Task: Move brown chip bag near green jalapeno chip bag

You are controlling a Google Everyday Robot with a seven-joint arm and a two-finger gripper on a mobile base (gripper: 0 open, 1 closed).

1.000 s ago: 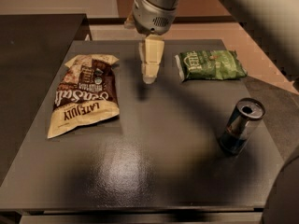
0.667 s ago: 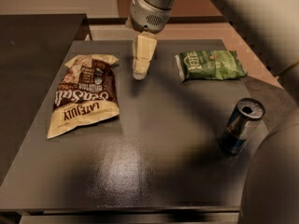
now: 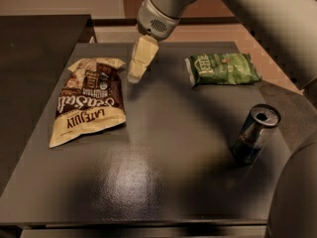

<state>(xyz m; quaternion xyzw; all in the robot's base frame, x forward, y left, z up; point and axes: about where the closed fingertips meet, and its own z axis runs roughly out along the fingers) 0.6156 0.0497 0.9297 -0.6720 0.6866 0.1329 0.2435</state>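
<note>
The brown chip bag (image 3: 89,102) lies flat on the left part of the dark table (image 3: 163,182), cream lower end toward the front. The green jalapeno chip bag (image 3: 224,69) lies flat at the back right. My gripper (image 3: 135,76), with cream-coloured fingers, hangs from the grey arm over the back middle of the table, just right of the brown bag's top end and well left of the green bag. It holds nothing.
A blue-silver drink can (image 3: 255,134) stands upright at the right side of the table, in front of the green bag. The arm's large grey body fills the right edge and lower right corner. A second dark surface lies to the left.
My gripper has moved left, from the middle of the table toward the top end of the brown bag. The bags and the can have not moved.
</note>
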